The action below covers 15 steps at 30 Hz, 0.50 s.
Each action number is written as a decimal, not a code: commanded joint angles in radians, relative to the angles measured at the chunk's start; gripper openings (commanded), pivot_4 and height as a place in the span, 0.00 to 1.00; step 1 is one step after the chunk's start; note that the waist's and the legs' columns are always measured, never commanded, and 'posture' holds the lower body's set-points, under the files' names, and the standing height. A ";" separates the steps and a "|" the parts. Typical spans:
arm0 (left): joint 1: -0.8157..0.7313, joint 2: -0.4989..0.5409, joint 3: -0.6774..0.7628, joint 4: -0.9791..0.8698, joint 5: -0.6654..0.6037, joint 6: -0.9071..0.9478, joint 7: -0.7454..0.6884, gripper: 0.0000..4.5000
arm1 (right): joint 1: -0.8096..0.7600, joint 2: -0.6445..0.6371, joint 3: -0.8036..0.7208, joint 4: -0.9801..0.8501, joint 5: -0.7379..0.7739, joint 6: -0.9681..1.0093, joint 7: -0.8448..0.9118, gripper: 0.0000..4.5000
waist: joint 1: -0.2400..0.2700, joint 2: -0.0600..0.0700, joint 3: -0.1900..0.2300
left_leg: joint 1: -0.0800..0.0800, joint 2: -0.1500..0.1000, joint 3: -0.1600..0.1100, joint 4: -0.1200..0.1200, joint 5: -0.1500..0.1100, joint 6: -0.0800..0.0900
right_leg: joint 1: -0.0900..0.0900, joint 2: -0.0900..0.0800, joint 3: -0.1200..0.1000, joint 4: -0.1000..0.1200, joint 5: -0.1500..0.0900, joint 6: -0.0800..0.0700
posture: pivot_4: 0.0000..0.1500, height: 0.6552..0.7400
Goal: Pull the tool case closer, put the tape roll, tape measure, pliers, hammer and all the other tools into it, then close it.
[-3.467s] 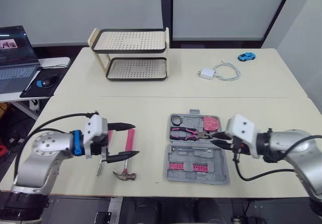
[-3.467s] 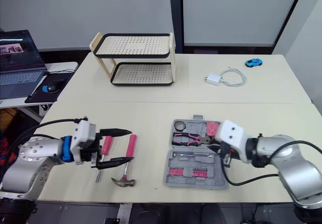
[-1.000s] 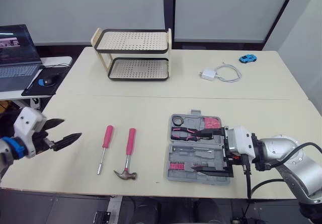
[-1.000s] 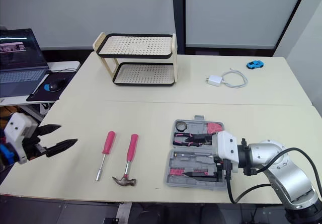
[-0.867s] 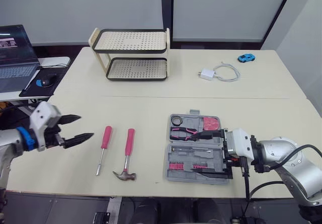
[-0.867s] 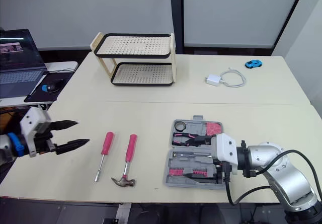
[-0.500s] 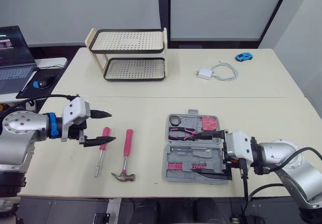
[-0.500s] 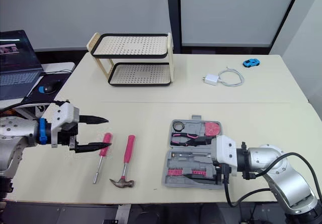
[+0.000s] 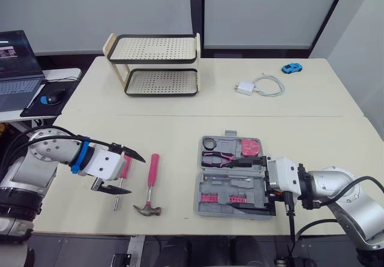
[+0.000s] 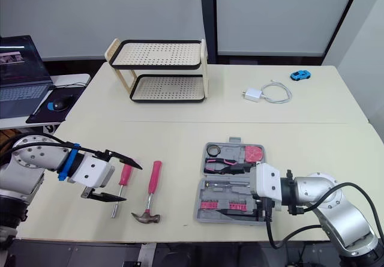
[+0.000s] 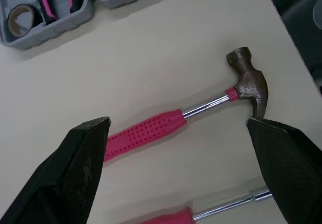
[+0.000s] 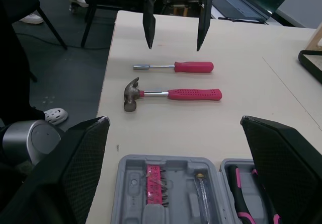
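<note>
**Packing step in hand: two tools outstanding, left hand poised over them**

Case (image 9: 200, 195): lies open and flat near the front edge of the bench (image 9: 180, 129). I judge the pull-closer step done. The tape roll (image 9: 210, 143), pliers (image 9: 219, 157) and tape measure (image 9: 251, 147) sit in its far half. The near half carries a row of pink bits.

Outstanding items: the hammer (image 9: 153, 168) and screwdriver (image 12: 193, 67) lie side by side on the bench, well to the left of the case, handles pointing away from the robot. The lid is not yet shut.

Left hand (image 9: 135, 176): fingers wide, holding nothing, set over the two loose tools. Its wrist view frames the hammer handle between the fingers, with the screwdriver at the margin. Neither fingertip touches either tool.

Right hand (image 9: 243, 182): fingers wide, empty, reaching in from the case's right side and spanning its two halves.

Assessment: the step in hand is the pickup of a remaining tool, most likely the hammer. The next move calls for the left hand to settle on one pink handle alone, close firmly, then carry it across to the case. The neighbouring tool lies close enough to be nudged. The right hand should clear the case before the drop.
</note>
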 commanded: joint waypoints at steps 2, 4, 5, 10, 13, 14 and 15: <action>-0.048 -0.019 -0.052 0.042 0.020 -0.122 -0.007 1.00 | 0.000 0.000 -0.006 -0.042 0.007 -0.014 -0.007 0.99 | 0.000 0.000 0.000 | 0.000 0.000 0.000 0.000 0.000 0.000 | 0.000 0.000 0.000 0.000 0.000 0.000 | 1.00 1.00; -0.064 -0.026 -0.077 0.058 0.031 -0.166 -0.007 1.00 | 0.002 0.001 -0.004 -0.047 0.007 -0.011 -0.010 0.99 | 0.000 0.000 0.000 | 0.000 0.000 0.000 0.000 0.000 0.000 | 0.000 0.000 0.000 0.000 0.000 0.000 | 1.00 1.00; -0.069 -0.029 -0.090 0.063 0.031 -0.182 -0.007 1.00 | 0.002 0.000 -0.003 -0.049 0.008 -0.010 -0.012 0.99 | 0.000 0.000 0.000 | 0.000 0.000 0.000 0.001 0.000 0.000 | 0.000 0.000 0.000 0.000 0.000 0.000 | 1.00 1.00; -0.111 -0.039 -0.173 0.083 0.055 -0.298 -0.007 1.00 | 0.005 -0.010 0.010 -0.061 0.010 -0.021 0.011 0.99 | -0.001 0.000 0.000 | 0.000 0.000 -0.001 0.001 0.000 0.000 | 0.000 0.001 0.000 0.001 0.000 0.000 | 1.00 1.00; -0.159 -0.043 -0.232 0.115 0.110 -0.397 -0.007 1.00 | -0.007 -0.010 0.019 -0.056 0.002 -0.029 0.025 0.99 | -0.001 0.000 0.000 | 0.000 0.000 -0.001 0.001 0.000 0.000 | 0.001 0.001 -0.001 0.001 0.000 0.000 | 1.00 1.00; -0.175 -0.050 -0.246 0.119 0.133 -0.421 -0.003 1.00 | -0.013 -0.007 0.022 -0.053 0.001 -0.027 0.023 0.99 | -0.001 0.000 0.000 | 0.000 0.000 -0.001 0.001 0.000 0.000 | 0.001 0.001 -0.001 0.001 0.000 0.000 | 1.00 1.00; -0.190 -0.055 -0.259 0.124 0.156 -0.438 0.002 1.00 | -0.020 -0.003 0.024 -0.049 0.000 -0.025 0.021 0.99 | -0.001 0.000 0.000 | 0.000 0.000 -0.001 0.001 0.000 0.000 | 0.001 0.001 -0.001 0.001 0.000 0.000 | 1.00 1.00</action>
